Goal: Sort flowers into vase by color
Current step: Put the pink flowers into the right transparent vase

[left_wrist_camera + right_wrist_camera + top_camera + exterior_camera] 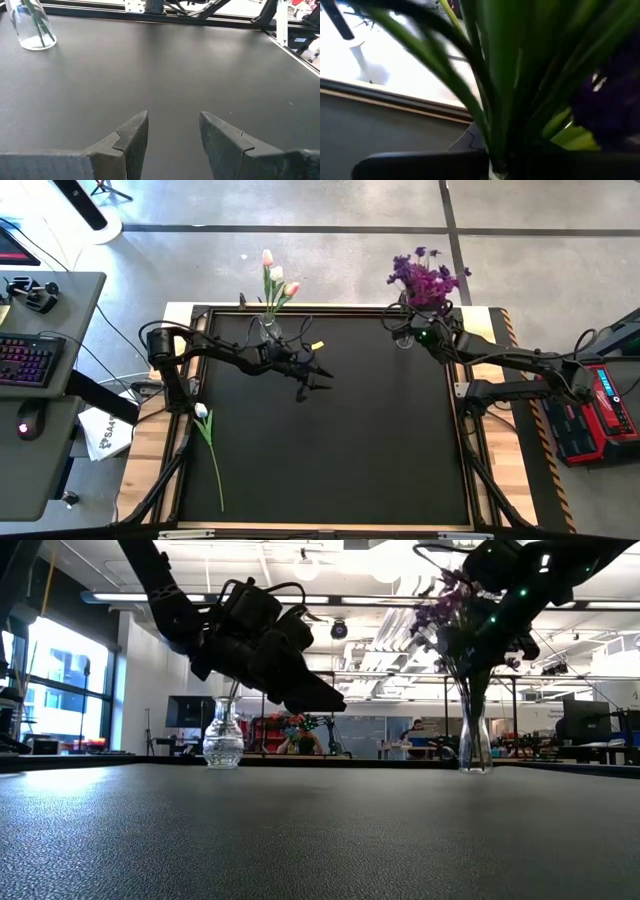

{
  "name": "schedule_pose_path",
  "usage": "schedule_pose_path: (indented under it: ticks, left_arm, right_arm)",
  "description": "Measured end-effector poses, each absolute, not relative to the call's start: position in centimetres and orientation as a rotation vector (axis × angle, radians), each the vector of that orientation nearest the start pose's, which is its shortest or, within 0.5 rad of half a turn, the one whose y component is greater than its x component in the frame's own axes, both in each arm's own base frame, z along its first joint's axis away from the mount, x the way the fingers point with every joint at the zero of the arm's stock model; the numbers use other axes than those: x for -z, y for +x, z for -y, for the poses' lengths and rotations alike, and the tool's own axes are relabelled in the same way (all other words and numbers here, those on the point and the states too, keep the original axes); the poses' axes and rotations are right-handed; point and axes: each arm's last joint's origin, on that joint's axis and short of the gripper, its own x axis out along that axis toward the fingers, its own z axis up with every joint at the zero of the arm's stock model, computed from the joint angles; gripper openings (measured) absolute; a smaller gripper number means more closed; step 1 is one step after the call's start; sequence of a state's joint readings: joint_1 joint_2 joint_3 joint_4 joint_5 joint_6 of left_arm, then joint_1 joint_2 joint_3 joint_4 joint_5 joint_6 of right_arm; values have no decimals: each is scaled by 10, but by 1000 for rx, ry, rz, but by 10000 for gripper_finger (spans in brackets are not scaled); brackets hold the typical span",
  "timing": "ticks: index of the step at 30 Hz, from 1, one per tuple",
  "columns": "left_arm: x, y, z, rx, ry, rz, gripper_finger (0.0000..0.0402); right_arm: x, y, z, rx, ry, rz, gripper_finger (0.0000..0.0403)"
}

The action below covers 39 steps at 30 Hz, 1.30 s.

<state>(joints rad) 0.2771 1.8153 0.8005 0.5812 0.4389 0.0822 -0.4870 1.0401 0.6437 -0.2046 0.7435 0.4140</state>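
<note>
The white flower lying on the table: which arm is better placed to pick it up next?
Probably left. The left gripper is open and empty over the mat, on the white flower's side. The right gripper is far off, at the purple flowers' vase.

One camera looks straight down on the whole black table [330,430] and both arms. A second sits at tabletop height, facing level across it into the room. Each wrist camera looks forward past its own fingers [131,135], the right one pressed close against green stems [490,75]. High and low views share both vases
</note>
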Motion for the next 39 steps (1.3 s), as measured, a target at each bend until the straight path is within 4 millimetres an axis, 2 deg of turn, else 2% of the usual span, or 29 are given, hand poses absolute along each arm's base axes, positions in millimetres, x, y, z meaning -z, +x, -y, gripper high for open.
schedule_pose_path:
  ticks: [4,12,19,27,39]
  left_arm:
    - [-144,340,-82,180,-71,-399,165]
    - [-144,341,-78,192,-69,-400,165]
    - [-144,343,-71,214,-66,-401,165]
    - [-144,343,-67,225,-62,-401,165]
    - [-144,343,-67,221,-60,-402,165]
  right_arm:
    - [-238,172,116,1306,305,-406,68]
    - [-234,168,117,1325,317,-457,183]
    - [-247,172,116,1206,355,-505,254]
    - [-271,166,113,1236,384,-594,264]
    - [-287,165,111,1170,376,-647,264]
